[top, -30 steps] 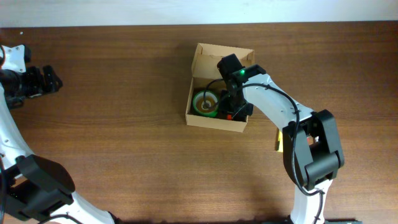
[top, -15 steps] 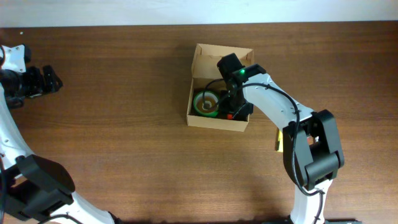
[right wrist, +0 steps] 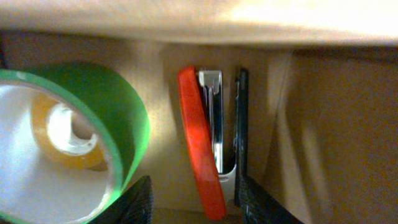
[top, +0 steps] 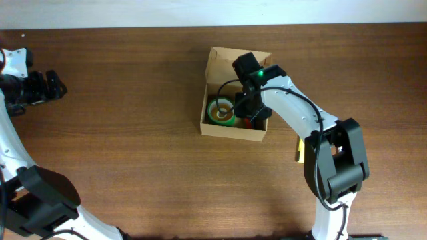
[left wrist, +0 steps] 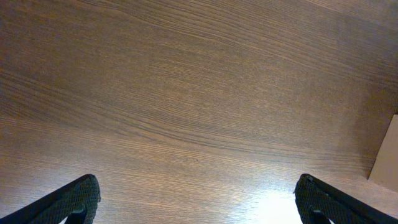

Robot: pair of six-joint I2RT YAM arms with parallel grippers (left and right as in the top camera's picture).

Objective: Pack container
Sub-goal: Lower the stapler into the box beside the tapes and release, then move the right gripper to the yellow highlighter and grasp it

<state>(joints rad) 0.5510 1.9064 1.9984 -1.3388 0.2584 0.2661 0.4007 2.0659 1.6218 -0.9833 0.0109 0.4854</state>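
Right tool slightly farther back (astride stapler)

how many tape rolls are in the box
2. A green roll lies in the container, beside the red stapler; a smaller yellowish roll sits inside its core. The right arm may hide others.

A robot lab bench: a wood-grain table against a pale wall, two arms mounted at its near edge, a cardboard box holding tape and a stapler.
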